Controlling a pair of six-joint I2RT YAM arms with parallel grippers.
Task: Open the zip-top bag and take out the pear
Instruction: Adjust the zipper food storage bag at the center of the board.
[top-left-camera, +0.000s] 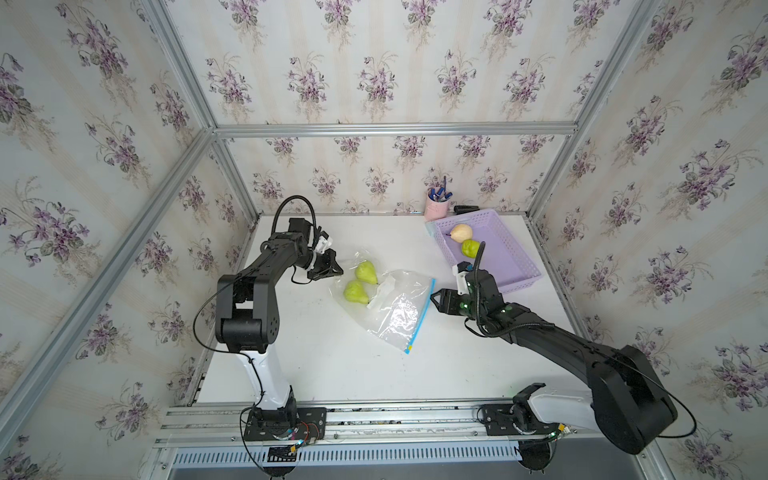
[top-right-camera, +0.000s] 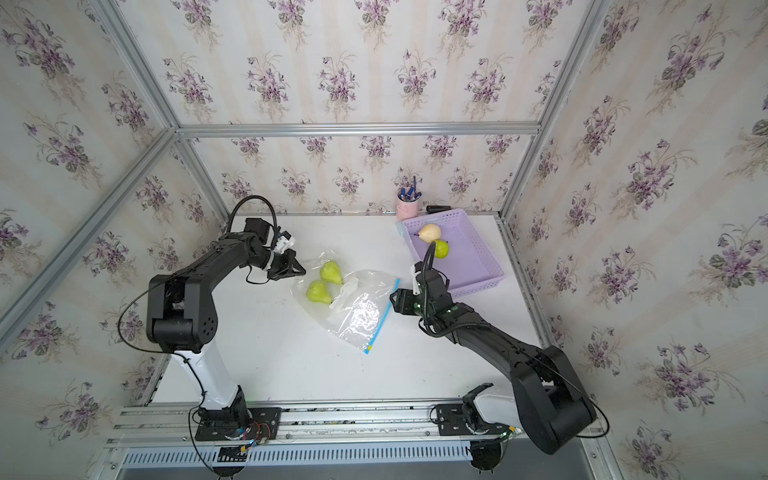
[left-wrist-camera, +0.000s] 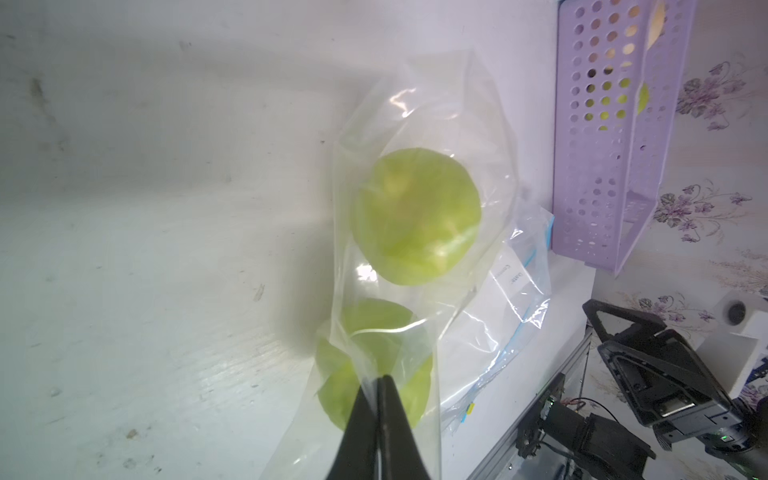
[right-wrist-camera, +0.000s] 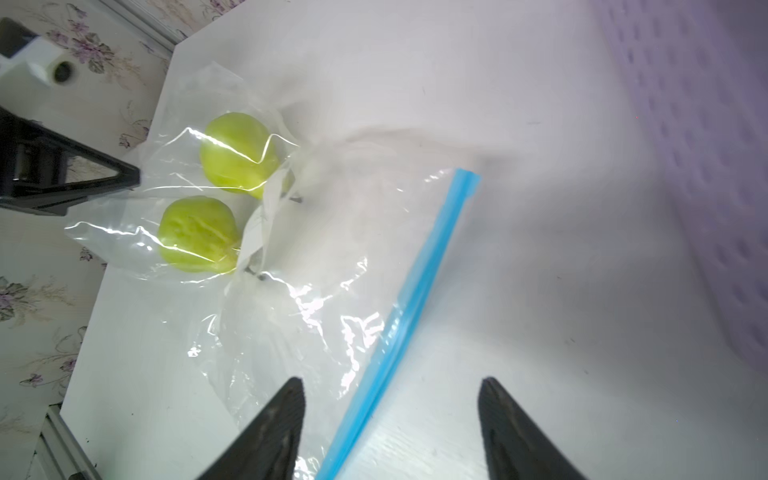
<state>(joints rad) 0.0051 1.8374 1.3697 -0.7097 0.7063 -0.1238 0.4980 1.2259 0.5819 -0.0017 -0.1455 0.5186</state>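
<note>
Bare table (top-left-camera: 332, 374) nearside of zip-top bag (top-left-camera: 395, 316); lilac basket (top-left-camera: 519, 283) close beside right end effector (top-left-camera: 433, 297).

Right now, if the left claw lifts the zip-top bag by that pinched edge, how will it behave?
Likely floppy: the zip-top bag is thin crinkled film, so it should sag from the left claw. Two pears sit loose inside and would probably slide toward the blue zip strip.
</note>
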